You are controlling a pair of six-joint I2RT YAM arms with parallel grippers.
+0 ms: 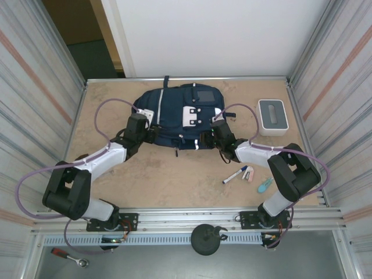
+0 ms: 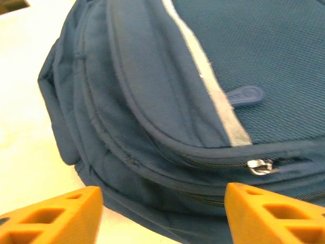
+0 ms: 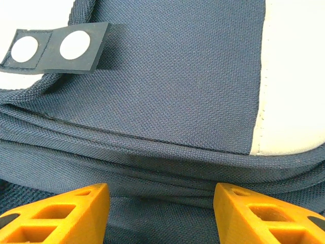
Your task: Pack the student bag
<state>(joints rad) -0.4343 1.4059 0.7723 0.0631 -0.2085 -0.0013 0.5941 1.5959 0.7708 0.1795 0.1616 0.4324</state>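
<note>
The left claw [image 2: 162,206] is released: its two orange fingers [image 2: 56,216] stand well apart, and nothing is gripped between them. Just beyond the fingers lies the rounded lower edge of the student bag [image 2: 152,101], with a metal zipper pull [image 2: 260,166] near the right finger and a pale stripe [image 2: 203,71] running up the fabric.

The right claw [image 3: 161,199] is also released, with its fingers spread. Navy fabric of the bag fills the gap, and I see no fold pinched there. Above it are a white patch [image 3: 292,76] and a dark tab with two white dots [image 3: 56,46].

From the top view, the bag lies flat at the far middle of the table [image 1: 174,174], between both claws. A white-grey box [image 1: 271,116] stands to its right, and a marker pen [image 1: 235,174] lies nearer.
</note>
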